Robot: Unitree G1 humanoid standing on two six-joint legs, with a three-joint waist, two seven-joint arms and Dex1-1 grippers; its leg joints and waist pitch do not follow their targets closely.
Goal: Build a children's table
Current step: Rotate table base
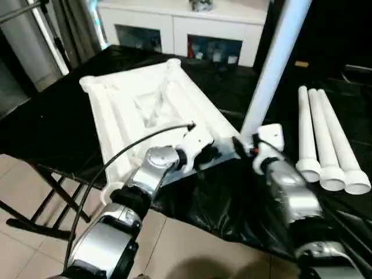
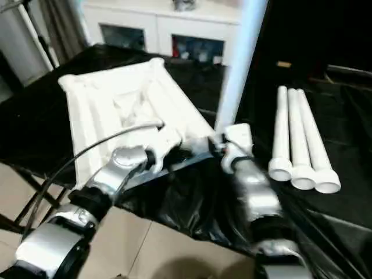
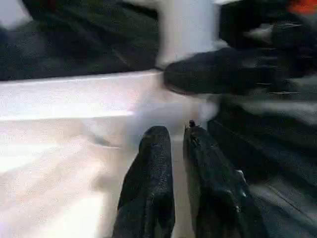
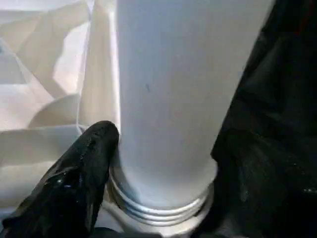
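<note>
The children's table top lies upside down, ribs up, on the black cloth. One white leg stands upright in its near right corner socket; its threaded base sits in the socket. My right gripper is open around that base, with one black finger against the tube's side. My left gripper hovers over the top's near rim just left of the leg, its fingers almost together with nothing between them. Three more legs lie side by side to the right.
A black-draped table carries everything; its near edge runs just below my wrists, with tiled floor beyond. A dark folding frame stands under its left side. A white glass-door cabinet stands behind.
</note>
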